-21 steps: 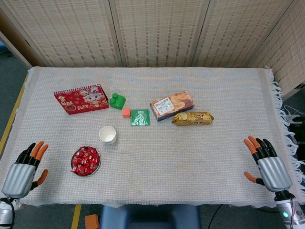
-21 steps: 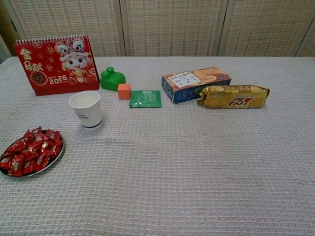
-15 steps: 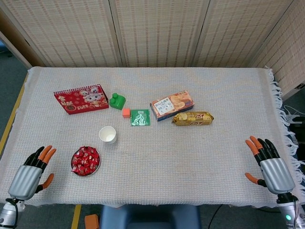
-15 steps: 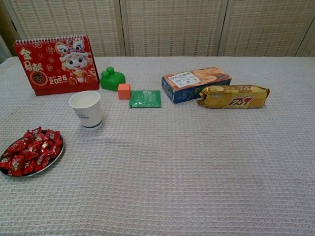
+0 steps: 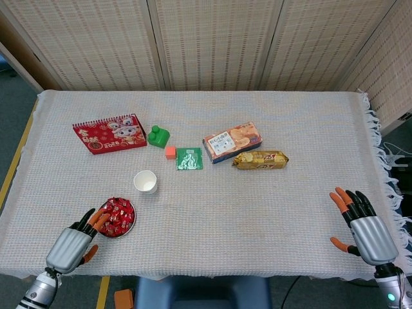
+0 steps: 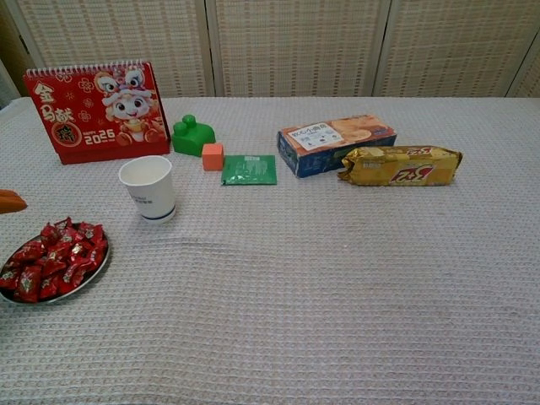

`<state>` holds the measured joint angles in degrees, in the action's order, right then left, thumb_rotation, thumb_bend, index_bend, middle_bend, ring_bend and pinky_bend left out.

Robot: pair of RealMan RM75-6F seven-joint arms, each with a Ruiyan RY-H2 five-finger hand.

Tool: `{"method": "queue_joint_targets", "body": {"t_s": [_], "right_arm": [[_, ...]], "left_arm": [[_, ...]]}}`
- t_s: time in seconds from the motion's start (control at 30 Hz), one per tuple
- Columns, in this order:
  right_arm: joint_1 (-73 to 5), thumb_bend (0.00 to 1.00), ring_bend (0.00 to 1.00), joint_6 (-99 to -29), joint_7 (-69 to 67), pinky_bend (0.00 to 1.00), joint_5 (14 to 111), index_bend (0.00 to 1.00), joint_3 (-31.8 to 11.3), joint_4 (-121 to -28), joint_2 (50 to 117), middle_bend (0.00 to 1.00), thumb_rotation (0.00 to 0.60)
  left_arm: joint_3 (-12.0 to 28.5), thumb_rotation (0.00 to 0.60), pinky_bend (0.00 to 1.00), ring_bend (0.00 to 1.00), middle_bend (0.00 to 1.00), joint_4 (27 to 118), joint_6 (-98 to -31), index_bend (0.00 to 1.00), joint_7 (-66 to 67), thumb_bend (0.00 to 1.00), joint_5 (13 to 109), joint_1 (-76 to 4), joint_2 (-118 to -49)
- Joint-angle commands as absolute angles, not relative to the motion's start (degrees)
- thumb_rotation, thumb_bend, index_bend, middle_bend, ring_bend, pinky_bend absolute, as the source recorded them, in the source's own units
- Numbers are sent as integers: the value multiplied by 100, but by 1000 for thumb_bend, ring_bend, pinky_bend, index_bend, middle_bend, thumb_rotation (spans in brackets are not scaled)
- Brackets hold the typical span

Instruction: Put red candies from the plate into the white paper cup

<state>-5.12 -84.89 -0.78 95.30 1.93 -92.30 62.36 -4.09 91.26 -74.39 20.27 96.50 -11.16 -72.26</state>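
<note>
Fingertips [image 5: 98, 217] of left hand [image 5: 72, 246] overlap plate [image 5: 131, 222] rim

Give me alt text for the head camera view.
The left hand reaches open toward a plate of red candies near the table's front edge, a white paper cup just behind. The right hand rests open far right.

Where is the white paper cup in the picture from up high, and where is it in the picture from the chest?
Head view: the white paper cup stands left of centre, just up and right of the plate of red candies.
Chest view: the cup is at middle left, up and right of the plate.
Shared landmark: the red 2025 calendar, behind the cup and to its left.
</note>
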Motion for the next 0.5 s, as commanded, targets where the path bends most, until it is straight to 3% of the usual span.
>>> {"method": "queue_joint_targets", "body": {"t_s": [0.03,0.5], "right_arm": [[-529,57,0,-8462,-108,0,9530,0,197,-9239,6222,0,600],[-622,57,0,-8233,-81,0,9485,0,213,-9262,6241,0,600]], "left_arm": [[-235,600,456,0,0,9410,-6815,0,2988,390,9110,-1358,-7532],[61,600,521,0,0,9281,-6174,0,3635,382,8253,-1816,-7917]]}}
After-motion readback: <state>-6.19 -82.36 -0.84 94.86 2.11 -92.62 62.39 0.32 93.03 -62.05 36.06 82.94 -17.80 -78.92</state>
